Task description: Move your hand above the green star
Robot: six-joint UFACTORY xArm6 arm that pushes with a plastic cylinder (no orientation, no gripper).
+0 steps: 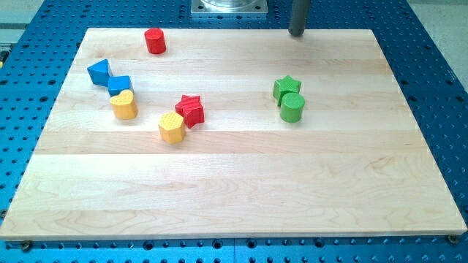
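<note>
My tip rests at table top edge, 12 o'clock from green star touching green cylinder; no pincer in view, state can't tell.

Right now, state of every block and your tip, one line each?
my tip: at the board's top edge, above the green star, touching no block
green star: touching green cylinder
green cylinder: upright
red cylinder: upright, alone
red star: against yellow hexagon
yellow hexagon: flat
yellow heart: touching blue cube
blue cube: flat
blue triangle: flat
</note>
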